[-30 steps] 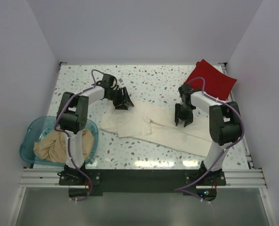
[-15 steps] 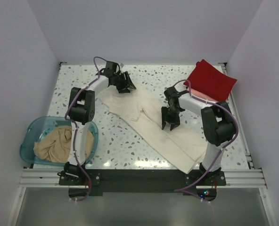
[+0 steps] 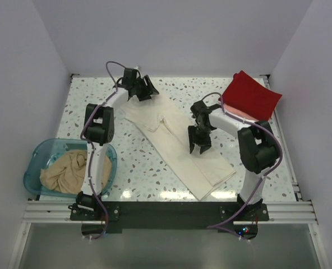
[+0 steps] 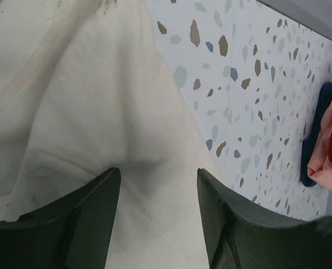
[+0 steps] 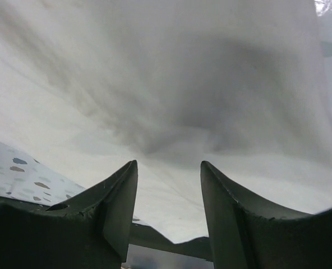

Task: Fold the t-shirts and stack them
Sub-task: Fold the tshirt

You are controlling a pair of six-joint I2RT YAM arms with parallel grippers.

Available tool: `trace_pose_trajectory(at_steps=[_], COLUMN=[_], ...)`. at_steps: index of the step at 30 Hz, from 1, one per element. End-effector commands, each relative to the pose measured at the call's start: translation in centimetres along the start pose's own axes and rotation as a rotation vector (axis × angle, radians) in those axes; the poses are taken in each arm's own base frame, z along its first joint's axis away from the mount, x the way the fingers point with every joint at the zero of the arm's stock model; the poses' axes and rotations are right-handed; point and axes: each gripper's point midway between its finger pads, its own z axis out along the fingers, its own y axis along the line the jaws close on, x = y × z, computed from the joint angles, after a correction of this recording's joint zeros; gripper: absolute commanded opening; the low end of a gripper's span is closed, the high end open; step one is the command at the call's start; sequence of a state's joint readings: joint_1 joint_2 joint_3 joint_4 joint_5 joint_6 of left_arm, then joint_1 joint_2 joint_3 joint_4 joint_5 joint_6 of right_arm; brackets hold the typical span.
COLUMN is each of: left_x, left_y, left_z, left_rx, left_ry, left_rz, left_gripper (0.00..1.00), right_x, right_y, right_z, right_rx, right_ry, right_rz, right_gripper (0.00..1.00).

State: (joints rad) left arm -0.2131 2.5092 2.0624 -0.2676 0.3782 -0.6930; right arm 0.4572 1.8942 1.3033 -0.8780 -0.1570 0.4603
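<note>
The cream-white t-shirt [image 3: 171,140] lies spread diagonally on the speckled table, from back left to front right. My left gripper [image 3: 148,91] is open at its back-left end, jaws down on the cloth [image 4: 87,112]; it shows in the left wrist view [image 4: 157,174]. My right gripper [image 3: 198,147] is open over the shirt's middle, cloth [image 5: 183,84] below the jaws [image 5: 169,165]. The red t-shirt [image 3: 250,95] lies folded at the back right. The tan-beige t-shirt [image 3: 68,171] is crumpled in the tub. A salmon pink t-shirt edge [image 4: 330,159] shows in the left wrist view.
The translucent blue tub [image 3: 34,157] stands at the front left beside the left arm's base. A dark blue item [image 4: 317,129] lies under the pink cloth. White walls enclose the table on three sides. The metal rail runs along the near edge.
The left gripper moved toward the back of the table and the right gripper moved left. The cream-white shirt swung with them from lying crosswise to lying diagonally.
</note>
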Motion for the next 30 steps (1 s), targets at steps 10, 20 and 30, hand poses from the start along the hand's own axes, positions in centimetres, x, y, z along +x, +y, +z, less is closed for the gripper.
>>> trace_pose_trajectory(at_steps=[10,20,30], left_x=[0.1,9.6,13.2], left_y=[-3.8,2.7,7.5], left_z=[-8.6,-8.8,-6.2], left_rx=[-0.003,-0.131,-0.207], left_ry=[-0.056,0.181,0.251], left_rz=[0.032,-0.041,-0.027], left_gripper=[0.63,0.64,0.64], right_x=[3.7,5.0,8.8], right_y=[-3.7,-4.2,0.1], right_z=[-1.3,2.1,5.5], right_rx=[0.069,0.063,-0.066], right_ry=[-0.019,0.042,0.126], right_rz=[-0.143,-0.111,-0.046], right_gripper=[0.5,0.48,0.48])
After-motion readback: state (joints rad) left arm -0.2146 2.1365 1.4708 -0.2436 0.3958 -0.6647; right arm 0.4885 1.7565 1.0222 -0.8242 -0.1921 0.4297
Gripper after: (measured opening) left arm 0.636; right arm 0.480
